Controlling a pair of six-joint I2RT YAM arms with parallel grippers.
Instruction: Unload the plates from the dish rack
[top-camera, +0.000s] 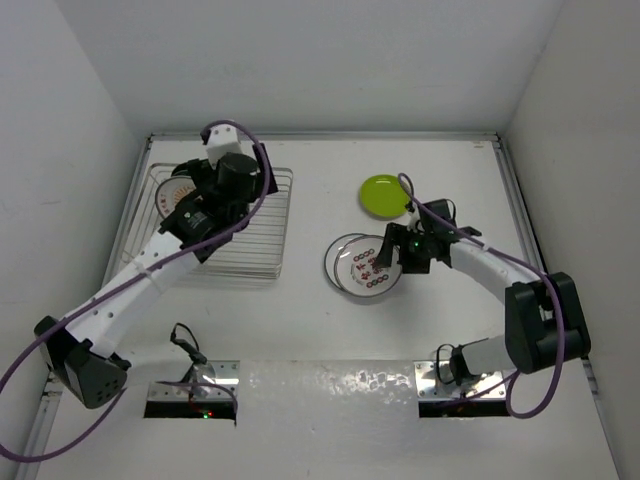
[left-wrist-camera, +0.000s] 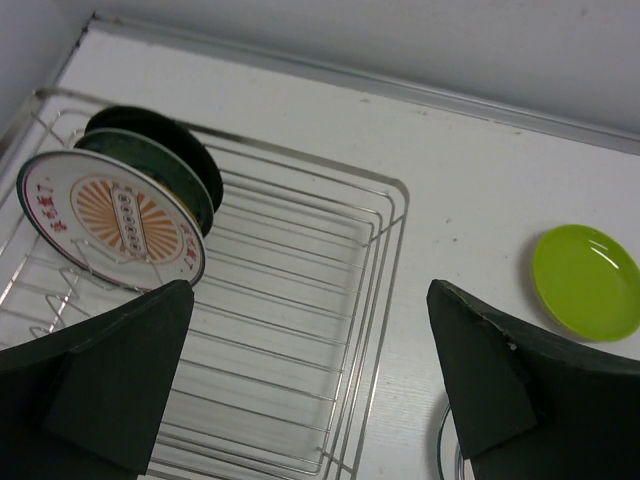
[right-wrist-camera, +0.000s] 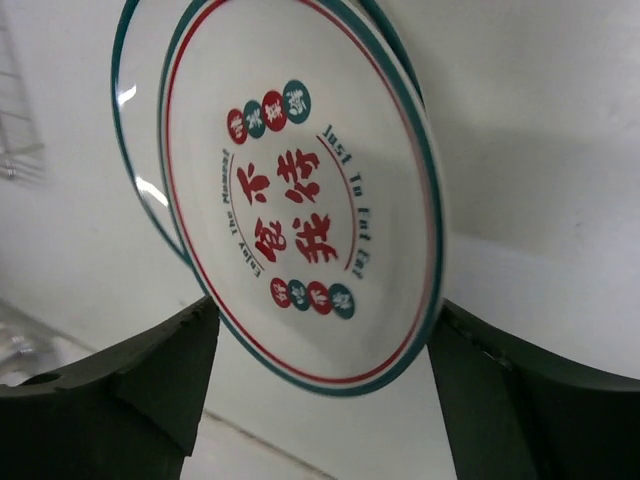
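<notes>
- Orange-centre plate (left-wrist-camera: 110, 220), upright in the dish rack (left-wrist-camera: 300, 330), looks stiff, glossy and breakable; best pinched at its top rim.
- Left hand (left-wrist-camera: 300, 375) open over the rack; right hand (right-wrist-camera: 325, 390) open, well right of it.

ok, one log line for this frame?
left end effector: open, above dish rack | right end effector: open, at stacked red-dot plates | orange-centre plate: standing in rack | lime green plate: on table

Robot lab test cell: white tabletop (top-camera: 300, 340) boxed by plain white walls (top-camera: 330, 60); left arm (top-camera: 120, 295), right arm (top-camera: 490, 265) bolted at near edge.
</notes>
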